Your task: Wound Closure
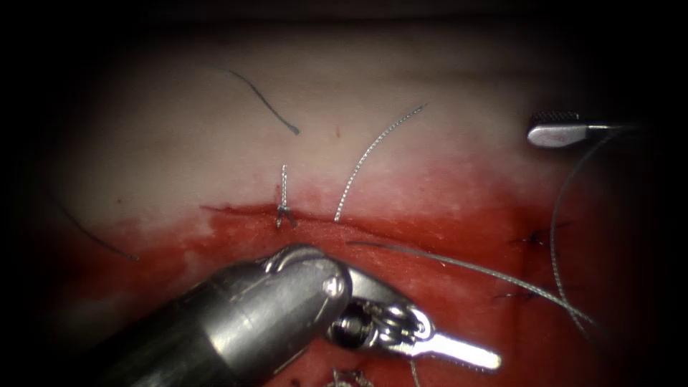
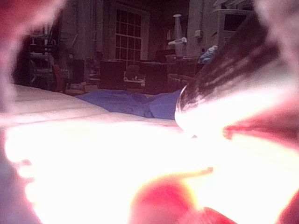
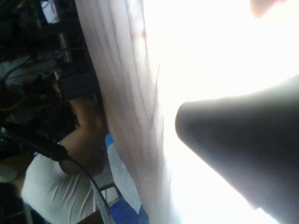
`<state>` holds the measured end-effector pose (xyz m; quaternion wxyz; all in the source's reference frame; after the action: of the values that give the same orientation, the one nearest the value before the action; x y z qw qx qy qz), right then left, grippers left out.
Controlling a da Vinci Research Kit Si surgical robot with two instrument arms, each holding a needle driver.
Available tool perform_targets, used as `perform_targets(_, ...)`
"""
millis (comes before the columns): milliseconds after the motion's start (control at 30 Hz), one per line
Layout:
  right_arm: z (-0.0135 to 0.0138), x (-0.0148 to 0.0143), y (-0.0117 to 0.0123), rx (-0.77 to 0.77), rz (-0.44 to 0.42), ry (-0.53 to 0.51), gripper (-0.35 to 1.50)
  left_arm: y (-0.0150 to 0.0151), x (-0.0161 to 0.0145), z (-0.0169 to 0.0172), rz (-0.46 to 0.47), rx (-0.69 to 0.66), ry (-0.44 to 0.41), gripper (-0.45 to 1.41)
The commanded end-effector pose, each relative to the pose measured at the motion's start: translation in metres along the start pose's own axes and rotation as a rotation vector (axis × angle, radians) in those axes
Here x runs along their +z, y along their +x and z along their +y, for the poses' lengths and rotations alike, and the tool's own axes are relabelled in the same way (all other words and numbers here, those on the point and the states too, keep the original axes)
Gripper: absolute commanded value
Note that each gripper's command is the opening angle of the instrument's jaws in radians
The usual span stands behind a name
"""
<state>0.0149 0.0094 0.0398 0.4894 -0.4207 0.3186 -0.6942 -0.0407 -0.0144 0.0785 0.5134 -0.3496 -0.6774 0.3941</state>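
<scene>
The tissue (image 1: 401, 79) is pale at the back and wet with red fluid (image 1: 459, 236) in front. The cut (image 1: 322, 221) runs across it. My left tool (image 1: 469, 352) reaches in from the lower left over the red part, in front of the cut, its jaws shut with nothing seen between them. A tied stitch (image 1: 284, 211) with short tails sits on the cut. A pale curved strand of thread (image 1: 369, 154) rises from the cut. My right tool (image 1: 553, 129) hovers at the far right; a long thread (image 1: 555, 251) loops down from beside it.
Another length of thread (image 1: 466, 266) crosses the red surface from mid-cut toward the lower right. Two dark stitches (image 1: 534, 236) (image 1: 517, 294) lie on the right. Loose dark thread ends (image 1: 265, 104) (image 1: 100, 240) rest on the pale tissue.
</scene>
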Motion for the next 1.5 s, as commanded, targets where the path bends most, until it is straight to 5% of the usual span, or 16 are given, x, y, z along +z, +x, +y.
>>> perform_targets(33,0.0006,0.0002,-0.0015,-0.005,-0.009,-0.004,1.18,0.0009,-0.0002,0.0012,0.048,-0.024,-0.005,-0.25)
perform_targets(67,0.0006,0.0003,-0.0014,0.0,-0.009,-0.005,1.18,0.0009,-0.0004,0.0012,0.116,-0.088,-0.007,-0.45)
perform_targets(167,0.0005,0.0004,-0.0013,-0.002,-0.01,-0.004,1.16,0.0007,-0.0004,0.0018,0.128,-0.112,-0.017,-0.45)
perform_targets(267,0.0004,0.0004,-0.0013,0.003,-0.01,-0.005,1.16,0.0008,0.0,0.0026,0.122,-0.116,-0.128,-0.4)
perform_targets(367,0.0004,0.0004,-0.0013,0.004,-0.01,-0.004,1.16,0.0013,0.0004,0.0024,0.087,-0.027,-0.258,0.34)
perform_targets(400,0.0005,0.0004,-0.0013,0.004,-0.007,-0.009,1.16,0.0015,0.0006,0.002,0.084,0.012,-0.286,0.36)
perform_targets(467,0.0005,0.0005,-0.0013,0.004,-0.005,-0.011,1.16,0.0019,0.0008,0.0017,0.087,0.014,-0.285,0.22)
perform_targets(667,0.0007,0.0006,-0.0013,0.005,-0.003,-0.015,1.16,0.0044,0.0018,0.0017,0.108,0.131,-0.383,0.21)
perform_targets(733,0.0007,0.0007,-0.0013,0.005,-0.004,-0.014,1.16,0.0049,0.002,0.0017,0.108,0.136,-0.39,0.36)
perform_targets(967,0.0008,0.0009,-0.0013,0.006,0.0,-0.02,1.16,0.0069,0.0035,0.0013,0.131,0.141,-0.418,0.22)
perform_targets(1100,0.0008,0.0009,-0.0012,0.006,0.004,-0.025,1.18,0.0067,0.0041,0.0013,0.14,0.145,-0.418,0.36)
perform_targets(1233,0.001,0.001,-0.0012,0.006,0.008,-0.031,1.18,0.007,0.0046,0.0014,0.185,0.198,-0.417,0.21)
perform_targets(1500,0.0011,0.0012,-0.0011,0.012,0.016,-0.043,1.18,0.0068,0.0036,0.002,0.281,0.182,-0.435,0.26)
